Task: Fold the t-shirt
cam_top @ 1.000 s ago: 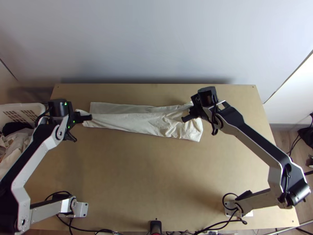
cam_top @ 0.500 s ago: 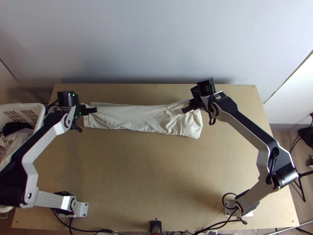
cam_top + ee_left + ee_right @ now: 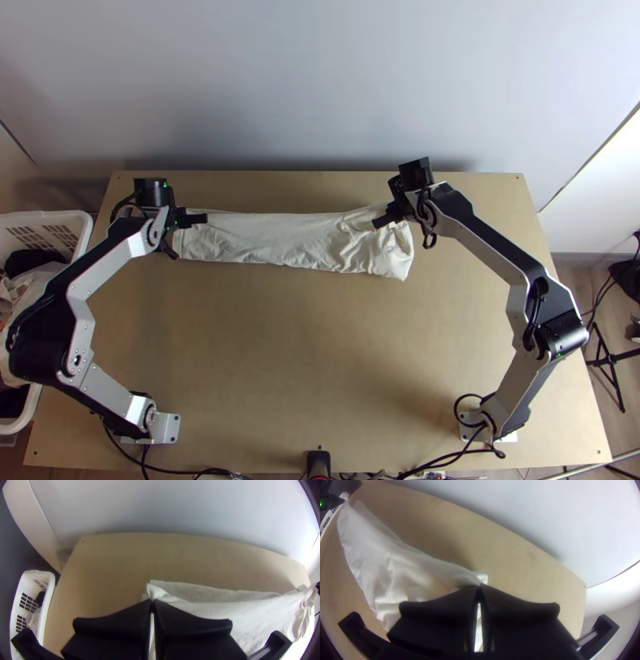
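Cream cloth (image 3: 280, 240), long wrinkled strip, pinched in black fingers (image 3: 194, 218)

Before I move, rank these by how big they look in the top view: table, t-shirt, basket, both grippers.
1. Table
2. T-shirt and basket: unsure; the left arm and the view's edge hide part of the basket
3. Left gripper and right gripper: look alike

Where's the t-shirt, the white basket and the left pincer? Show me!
T-shirt (image 3: 290, 240): top view, middle of the cloth.
White basket (image 3: 40, 218): top view, its far rim.
Left pincer (image 3: 152, 602): left wrist view, between its fingertips.
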